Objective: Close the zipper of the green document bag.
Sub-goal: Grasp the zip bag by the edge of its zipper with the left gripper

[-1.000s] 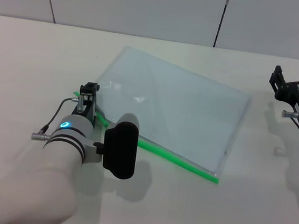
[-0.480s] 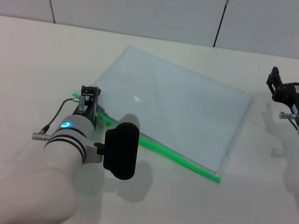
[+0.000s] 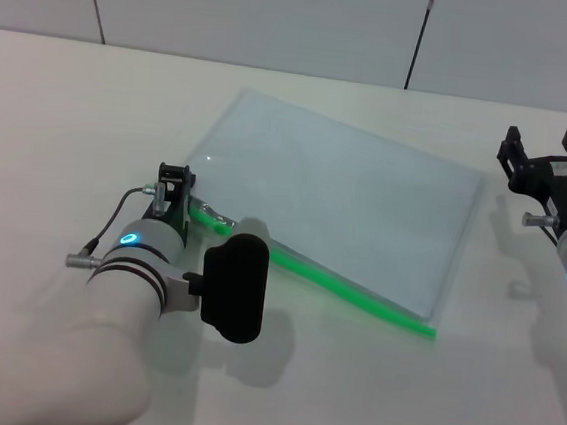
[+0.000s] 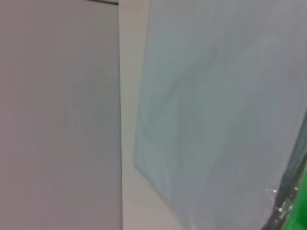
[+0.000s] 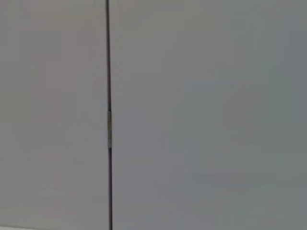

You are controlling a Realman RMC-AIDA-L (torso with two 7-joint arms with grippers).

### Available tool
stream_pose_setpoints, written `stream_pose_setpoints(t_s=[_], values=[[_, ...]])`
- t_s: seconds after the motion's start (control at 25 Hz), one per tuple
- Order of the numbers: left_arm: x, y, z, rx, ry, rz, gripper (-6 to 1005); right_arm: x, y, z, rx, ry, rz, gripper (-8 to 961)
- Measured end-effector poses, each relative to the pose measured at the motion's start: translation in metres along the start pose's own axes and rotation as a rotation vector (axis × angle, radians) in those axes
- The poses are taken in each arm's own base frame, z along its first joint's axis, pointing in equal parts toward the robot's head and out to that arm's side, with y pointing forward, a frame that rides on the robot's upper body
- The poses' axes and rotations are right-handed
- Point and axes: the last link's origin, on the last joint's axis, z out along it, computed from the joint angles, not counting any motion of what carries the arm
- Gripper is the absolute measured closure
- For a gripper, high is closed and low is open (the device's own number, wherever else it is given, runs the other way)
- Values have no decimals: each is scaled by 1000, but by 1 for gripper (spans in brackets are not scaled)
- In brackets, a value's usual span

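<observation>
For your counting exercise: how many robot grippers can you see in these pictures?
2. The left gripper is at the near-left end of the zipper on the green document bag; the right gripper hovers beyond the bag's right edge.

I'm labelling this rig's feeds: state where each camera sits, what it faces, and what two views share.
Head view: on the head, looking down at the green document bag, left gripper at the zipper, right gripper off to the bag's right.
Left wrist view: faces the bag; no fingers visible.
Right wrist view: faces the wall.
Shared by head and left wrist: bag, zipper.
</observation>
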Motion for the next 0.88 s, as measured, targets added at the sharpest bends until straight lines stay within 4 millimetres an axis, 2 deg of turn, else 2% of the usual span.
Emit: stream_pose_setpoints(t_s=[0.32, 0.6, 0.88], values=[[5, -4, -3, 28, 14, -2, 939, 2, 3, -1, -14, 3, -9, 243], [6, -15, -6, 112, 27, -35, 945, 3, 7, -3, -30, 5, -16, 243], [6, -20, -8, 159, 35, -47, 944, 2, 19, -7, -77, -8, -36, 243]])
